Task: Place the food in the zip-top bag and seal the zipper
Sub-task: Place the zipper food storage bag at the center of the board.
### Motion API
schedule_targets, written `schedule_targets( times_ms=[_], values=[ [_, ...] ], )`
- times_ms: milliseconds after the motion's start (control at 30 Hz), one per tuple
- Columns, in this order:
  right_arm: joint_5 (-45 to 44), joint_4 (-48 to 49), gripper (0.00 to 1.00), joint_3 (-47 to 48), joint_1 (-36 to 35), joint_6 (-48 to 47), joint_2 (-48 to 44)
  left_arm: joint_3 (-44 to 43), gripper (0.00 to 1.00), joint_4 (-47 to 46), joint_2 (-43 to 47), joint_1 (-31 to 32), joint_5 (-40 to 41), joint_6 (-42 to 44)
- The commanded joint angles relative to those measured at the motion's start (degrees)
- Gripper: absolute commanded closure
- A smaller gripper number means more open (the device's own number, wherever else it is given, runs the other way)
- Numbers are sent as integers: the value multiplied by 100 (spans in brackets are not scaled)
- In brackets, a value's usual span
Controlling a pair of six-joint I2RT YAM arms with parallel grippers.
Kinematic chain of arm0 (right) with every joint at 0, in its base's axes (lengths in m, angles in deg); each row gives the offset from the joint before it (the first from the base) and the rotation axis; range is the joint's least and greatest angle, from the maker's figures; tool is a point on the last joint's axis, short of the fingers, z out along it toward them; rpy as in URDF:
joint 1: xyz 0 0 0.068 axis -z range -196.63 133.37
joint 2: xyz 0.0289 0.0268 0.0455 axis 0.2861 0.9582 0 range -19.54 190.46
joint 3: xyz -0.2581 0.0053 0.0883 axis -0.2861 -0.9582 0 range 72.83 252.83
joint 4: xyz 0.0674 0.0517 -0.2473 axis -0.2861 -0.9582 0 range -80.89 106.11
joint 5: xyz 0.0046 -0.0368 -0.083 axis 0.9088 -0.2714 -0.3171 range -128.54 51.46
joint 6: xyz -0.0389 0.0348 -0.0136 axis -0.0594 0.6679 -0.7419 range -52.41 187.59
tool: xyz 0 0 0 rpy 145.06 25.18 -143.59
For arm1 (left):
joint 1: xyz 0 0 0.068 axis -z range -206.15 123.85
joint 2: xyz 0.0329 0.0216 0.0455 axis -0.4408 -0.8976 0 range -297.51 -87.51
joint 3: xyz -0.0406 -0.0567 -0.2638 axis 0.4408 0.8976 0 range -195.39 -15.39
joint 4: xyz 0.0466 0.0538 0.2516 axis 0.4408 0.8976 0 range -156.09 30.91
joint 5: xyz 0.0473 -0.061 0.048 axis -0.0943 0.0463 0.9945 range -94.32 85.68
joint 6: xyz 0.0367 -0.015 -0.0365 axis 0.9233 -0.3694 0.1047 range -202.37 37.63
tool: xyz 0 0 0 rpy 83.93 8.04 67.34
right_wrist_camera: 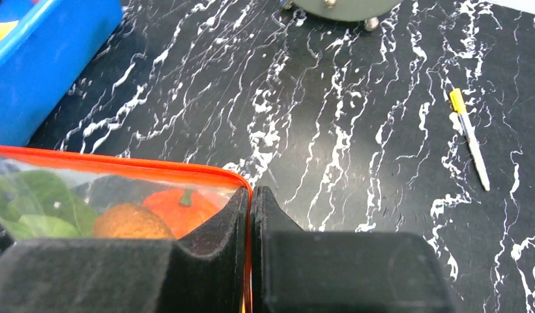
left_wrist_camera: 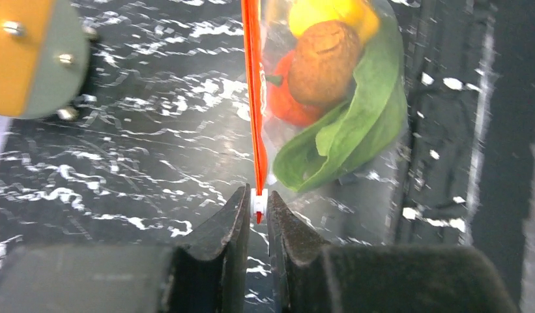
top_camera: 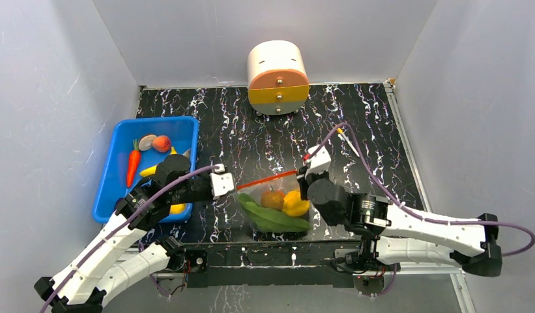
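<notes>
Probably a robotics lab test cell. Boxed in by plain pale walls around a black marbled table, with two arms bolted on and toy food in a blue bin.

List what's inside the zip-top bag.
Through the clear zip-top bag: a leafy green, a brown lump, a yellow piece and an orange-red piece, partly hidden behind the lump. Anything beneath the leaf cannot be seen.
</notes>
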Motion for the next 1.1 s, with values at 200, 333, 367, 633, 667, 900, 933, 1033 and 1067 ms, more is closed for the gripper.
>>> schedule_targets(
  times_ms=[200,333,367,633,667,900,933,1033,1067],
  values=[
    [1256,1831,100,99,1830,-899,785,-252,18,-1057,103,-34,833,-778],
    [1742,2204,100,118,2392,-916,1104,-147,2,-1055,63,-33,767,-1053],
    [1864,2255,100,139,2543,-916,1203,-96,2,-1108,98,-33,767,-1117],
    [2385,2403,100,336,3440,-924,1859,276,2,-1588,384,-33,1213,-1909],
    [2397,2407,98,359,3529,-921,1909,281,2,-1597,379,-33,1283,-2023],
    [2315,2053,51,673,3633,-954,1930,164,2,-1582,-9,-33,1670,-3036],
    [2374,1971,43,701,3635,-921,1873,143,2,-1573,-71,-33,1666,-3118],
    [2672,1721,25,724,3635,-833,1608,95,2,-1536,-226,-33,1621,-3199],
    [2760,1621,17,738,3626,-814,1506,84,2,-1563,-245,-33,1742,-3307]
  ],
)
